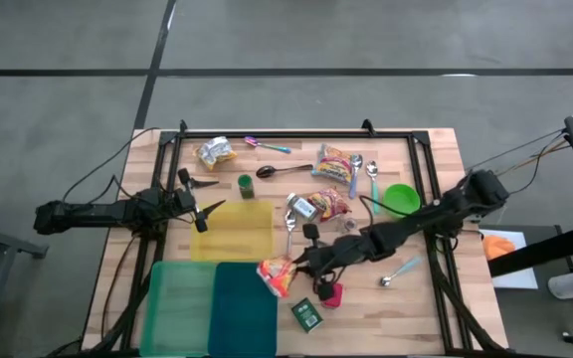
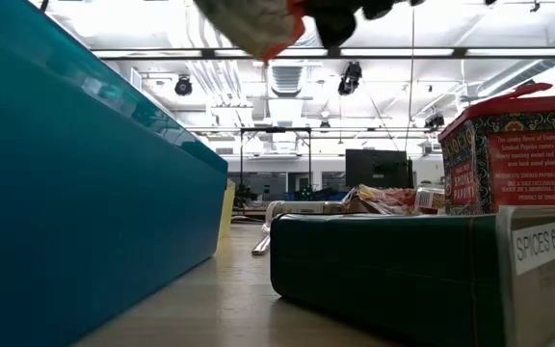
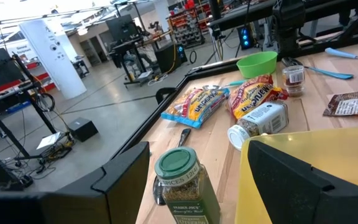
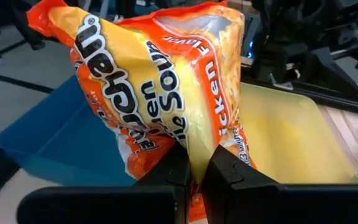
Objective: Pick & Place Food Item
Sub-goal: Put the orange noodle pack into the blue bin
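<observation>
Above the near edge of the wooden table (image 1: 436, 199), the right claw (image 1: 294, 267) is closed tight on an orange and yellow chicken-flavour noodle soup packet (image 1: 276, 275), pinching it by one thin edge. The packet hangs lifted off the surface, just over the right edge of the dark teal bin (image 1: 244, 306), which sits at the table's front beside a lighter green bin (image 1: 178, 304). From the right wrist view, the packet (image 4: 160, 93) fills most of the picture, its fold caught between the two dark fingers (image 4: 225, 168), with the teal bin (image 4: 61, 146) and a yellow tray (image 4: 284, 137) below it.

On the left side of the table, the left claw (image 1: 201, 213) hovers still with its fingers standing apart, holding nothing, at the left edge of the yellow tray (image 1: 235, 229). Just ahead of it stands a green-lidded spice jar (image 3: 180, 183).

Elsewhere across the table lie other snack packets (image 1: 333, 163), a green bowl (image 1: 401, 199), several spoons (image 1: 285, 171), a small green spice tin (image 1: 306, 314) and a red-lidded tin (image 1: 328, 292) near the front.
</observation>
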Controlling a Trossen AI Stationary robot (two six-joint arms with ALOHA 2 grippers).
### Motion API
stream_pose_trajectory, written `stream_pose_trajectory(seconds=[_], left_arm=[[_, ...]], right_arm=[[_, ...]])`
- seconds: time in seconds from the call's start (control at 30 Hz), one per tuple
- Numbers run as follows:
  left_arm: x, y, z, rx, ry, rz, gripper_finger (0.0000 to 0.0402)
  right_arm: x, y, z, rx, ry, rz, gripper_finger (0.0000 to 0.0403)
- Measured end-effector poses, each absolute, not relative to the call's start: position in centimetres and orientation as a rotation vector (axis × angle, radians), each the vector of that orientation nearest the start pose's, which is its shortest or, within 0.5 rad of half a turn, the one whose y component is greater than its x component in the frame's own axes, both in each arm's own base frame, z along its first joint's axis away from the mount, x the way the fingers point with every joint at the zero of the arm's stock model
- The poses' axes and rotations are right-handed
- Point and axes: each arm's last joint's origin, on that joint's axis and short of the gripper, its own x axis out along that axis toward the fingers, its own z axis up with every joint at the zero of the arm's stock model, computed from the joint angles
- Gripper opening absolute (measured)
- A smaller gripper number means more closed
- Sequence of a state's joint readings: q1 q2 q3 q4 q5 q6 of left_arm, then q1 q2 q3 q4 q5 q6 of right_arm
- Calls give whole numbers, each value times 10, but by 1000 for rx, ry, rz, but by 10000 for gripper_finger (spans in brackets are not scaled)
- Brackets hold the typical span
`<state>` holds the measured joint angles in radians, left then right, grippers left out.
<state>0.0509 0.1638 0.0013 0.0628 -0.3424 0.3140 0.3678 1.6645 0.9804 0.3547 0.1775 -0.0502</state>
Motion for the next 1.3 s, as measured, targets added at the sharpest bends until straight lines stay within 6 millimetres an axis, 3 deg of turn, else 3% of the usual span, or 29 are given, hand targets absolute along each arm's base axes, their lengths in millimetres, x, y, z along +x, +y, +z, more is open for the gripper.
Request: stream_pose_trajectory(seconds=[0.27, 0.5, 0.7, 0.9, 1.3], left_arm=[[105, 15, 157, 325, 162, 375, 275], [105, 15, 156, 325, 163, 374, 275], [105, 15, 156, 325, 164, 374, 275], [105, 15, 156, 325, 166, 374, 275], [106, 15, 155, 326, 177, 372, 275]], right_arm=[[373, 127, 210, -155, 352, 188, 15], [403, 133, 191, -129, 383, 292, 15], [421, 135, 180, -130, 485, 291, 15], [432, 128, 168, -55, 618, 240, 15], [436, 128, 162, -10, 632, 234, 21]])
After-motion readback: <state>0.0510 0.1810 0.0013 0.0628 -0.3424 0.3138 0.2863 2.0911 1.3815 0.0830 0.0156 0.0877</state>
